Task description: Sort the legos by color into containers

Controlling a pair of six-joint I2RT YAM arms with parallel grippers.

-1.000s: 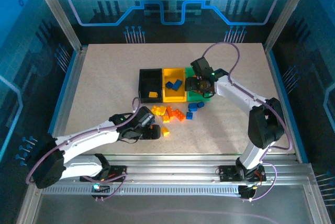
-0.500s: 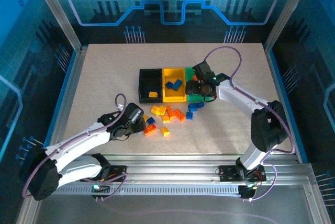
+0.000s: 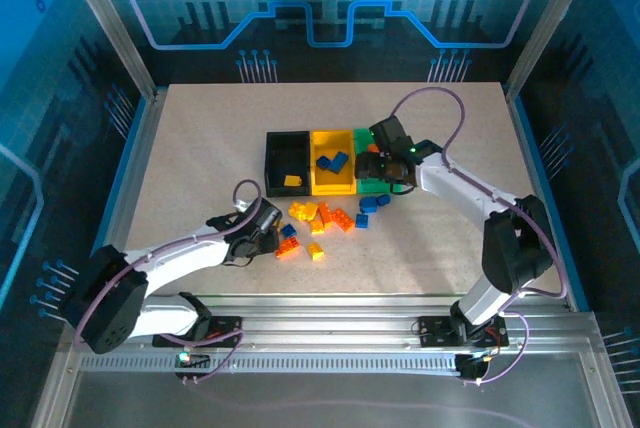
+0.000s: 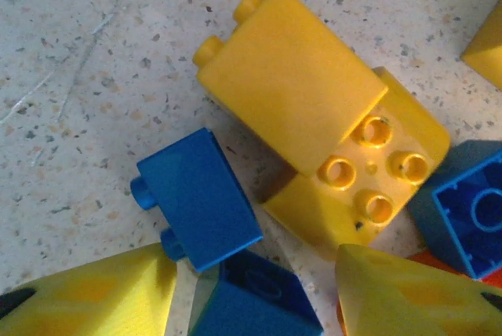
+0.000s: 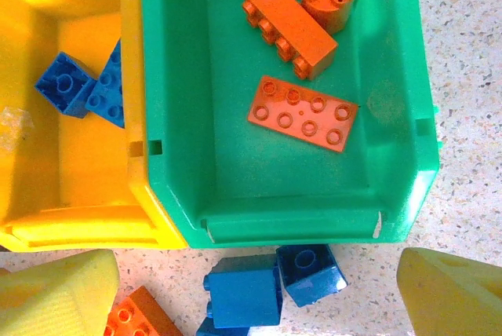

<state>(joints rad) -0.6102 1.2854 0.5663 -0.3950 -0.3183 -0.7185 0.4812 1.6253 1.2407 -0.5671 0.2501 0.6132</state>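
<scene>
Three bins stand in a row mid-bench (image 3: pixel 200 148): black bin (image 3: pixel 285 156) left, yellow bin (image 5: pixel 78 222) centre, green bin (image 5: pixel 212 132) right. The right end effector (image 5: pixel 255 293) hangs over the green bin's near wall, fingers spread wide and empty. Three orange legos (image 5: pixel 304 112) lie in the green bin, blue bricks (image 5: pixel 78 89) in the yellow, and a yellow brick (image 3: pixel 292 181) in the black. Loose legos (image 3: pixel 322 218) lie just near of the bins. At their left edge, the left end effector (image 4: pixel 251 297) has a blue brick (image 4: pixel 251 311) between its fingers (image 4: pixel 86 297). They do not pinch it yet.
</scene>
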